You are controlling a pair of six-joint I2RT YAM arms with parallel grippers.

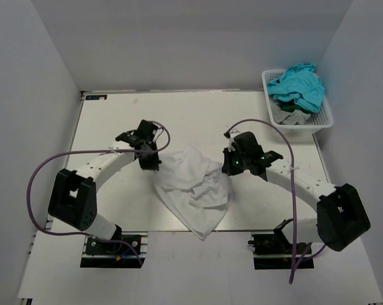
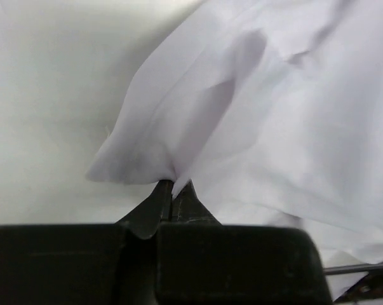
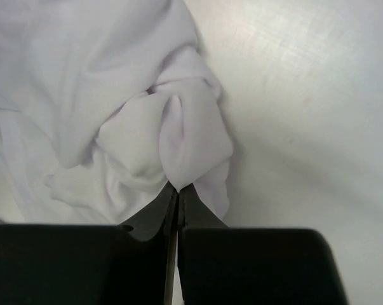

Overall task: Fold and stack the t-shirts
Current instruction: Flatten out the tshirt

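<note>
A crumpled white t-shirt (image 1: 194, 187) lies in the middle of the table and hangs toward the near edge. My left gripper (image 1: 148, 161) is shut on its left edge; in the left wrist view the cloth (image 2: 242, 114) is pinched at the fingertips (image 2: 173, 185). My right gripper (image 1: 229, 166) is shut on the shirt's right edge; in the right wrist view a bunched fold (image 3: 178, 140) is held at the fingertips (image 3: 178, 189). More t-shirts, teal (image 1: 297, 86) and grey, are heaped in the basket.
A white plastic basket (image 1: 324, 121) stands at the back right beside the table. The white table (image 1: 115, 121) has side walls left and right. Purple cables loop from both arms.
</note>
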